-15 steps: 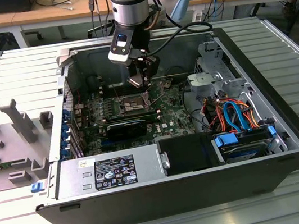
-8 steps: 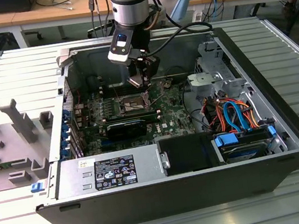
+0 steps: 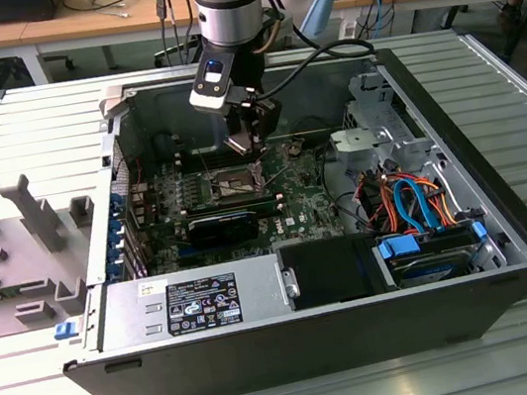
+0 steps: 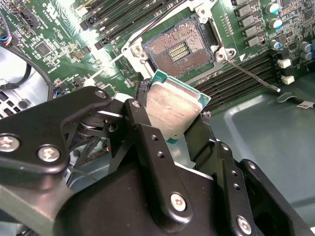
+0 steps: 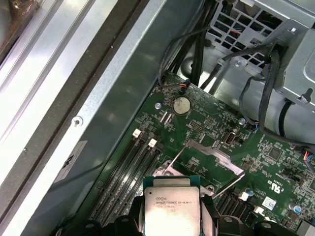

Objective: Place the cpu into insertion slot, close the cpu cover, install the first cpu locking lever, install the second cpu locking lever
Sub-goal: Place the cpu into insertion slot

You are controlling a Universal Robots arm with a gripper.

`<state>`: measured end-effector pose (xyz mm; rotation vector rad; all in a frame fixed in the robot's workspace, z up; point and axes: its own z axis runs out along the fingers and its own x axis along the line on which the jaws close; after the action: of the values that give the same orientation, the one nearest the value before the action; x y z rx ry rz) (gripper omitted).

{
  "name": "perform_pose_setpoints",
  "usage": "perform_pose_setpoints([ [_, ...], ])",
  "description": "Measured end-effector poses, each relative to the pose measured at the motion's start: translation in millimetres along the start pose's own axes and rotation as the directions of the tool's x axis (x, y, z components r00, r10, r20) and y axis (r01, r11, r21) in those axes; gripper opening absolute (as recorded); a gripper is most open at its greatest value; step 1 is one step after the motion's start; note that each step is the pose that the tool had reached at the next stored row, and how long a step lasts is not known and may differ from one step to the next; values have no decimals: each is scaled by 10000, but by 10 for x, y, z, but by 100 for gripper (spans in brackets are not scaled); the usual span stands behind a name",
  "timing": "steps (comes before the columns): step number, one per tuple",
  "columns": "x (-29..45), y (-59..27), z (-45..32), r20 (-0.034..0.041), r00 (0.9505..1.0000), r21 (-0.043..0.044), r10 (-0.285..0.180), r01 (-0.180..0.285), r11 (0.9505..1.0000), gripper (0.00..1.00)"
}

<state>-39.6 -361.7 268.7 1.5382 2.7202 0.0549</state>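
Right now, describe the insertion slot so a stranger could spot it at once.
Inside the open computer case, find the green circuit board on its floor. Close by the gripper holding the cpu sits the insertion slot: a square, pin-filled socket with a shiny metal rim, unlike the long narrow black memory slots beside it.

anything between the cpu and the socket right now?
Nothing visible. The pincer holds the cpu above the board. The insertion slot lies open, contacts exposed. The cpu cover is raised off it, and a locking lever lies beside the slot.
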Motion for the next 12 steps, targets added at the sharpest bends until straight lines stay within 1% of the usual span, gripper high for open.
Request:
perform_pose_setpoints([
  [12,0,0,2,5,9999,-1,125,-125,9999,55],
])
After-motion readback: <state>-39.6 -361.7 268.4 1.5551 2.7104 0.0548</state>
